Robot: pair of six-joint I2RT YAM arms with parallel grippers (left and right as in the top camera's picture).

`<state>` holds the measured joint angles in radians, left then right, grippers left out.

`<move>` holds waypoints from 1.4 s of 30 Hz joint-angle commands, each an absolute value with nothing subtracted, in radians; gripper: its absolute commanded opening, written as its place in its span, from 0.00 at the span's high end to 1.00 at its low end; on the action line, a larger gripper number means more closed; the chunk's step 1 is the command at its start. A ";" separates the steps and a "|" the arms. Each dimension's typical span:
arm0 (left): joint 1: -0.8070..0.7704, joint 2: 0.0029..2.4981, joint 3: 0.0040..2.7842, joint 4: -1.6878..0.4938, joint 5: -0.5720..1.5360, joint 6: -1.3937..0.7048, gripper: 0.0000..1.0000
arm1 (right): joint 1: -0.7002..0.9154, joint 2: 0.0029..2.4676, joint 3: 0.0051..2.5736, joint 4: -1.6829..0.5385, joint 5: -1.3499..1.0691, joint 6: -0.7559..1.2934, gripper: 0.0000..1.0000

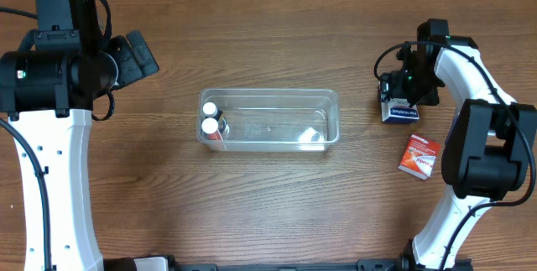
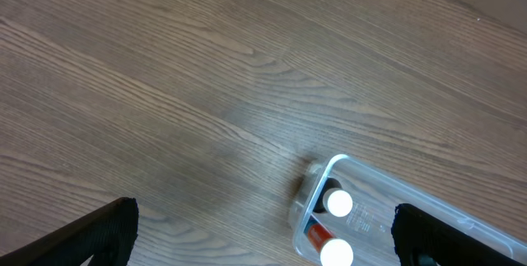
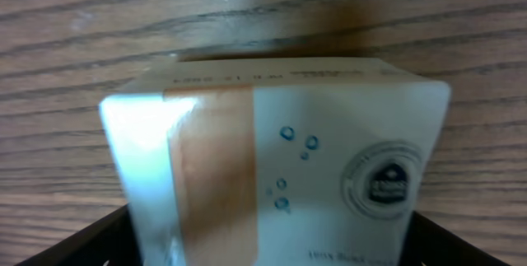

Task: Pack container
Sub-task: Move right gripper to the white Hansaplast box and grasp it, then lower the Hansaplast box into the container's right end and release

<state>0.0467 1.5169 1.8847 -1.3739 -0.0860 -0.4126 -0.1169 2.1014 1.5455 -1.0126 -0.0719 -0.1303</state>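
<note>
Two loose items are lying on the right, the nearest being a red packet (image 1: 419,155). At mid-table the container (image 1: 277,147) is sitting with its long axis running left-right, with two white-capped bottles (image 1: 210,126) standing at its left end. Slightly farther and to the container's right, the right gripper (image 1: 400,101) is straddling a white-and-blue box (image 1: 401,115). I cannot tell whether it is pinching the box. Farthest left, the left gripper (image 1: 141,54) is hovering, spread wide and holding nothing.
</note>
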 commanded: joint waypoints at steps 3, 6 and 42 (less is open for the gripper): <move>0.049 1.521 1.881 -1.377 -0.078 -0.396 0.00 | -0.113 2.105 1.493 -0.980 -0.080 -0.123 0.19; 0.049 1.521 1.881 -1.377 -0.078 -0.396 0.00 | -0.113 2.105 1.494 -0.977 -0.080 -0.123 0.26; 0.049 1.521 1.881 -1.381 -0.086 -0.381 0.00 | 0.544 1.607 1.696 -1.245 0.033 0.375 0.33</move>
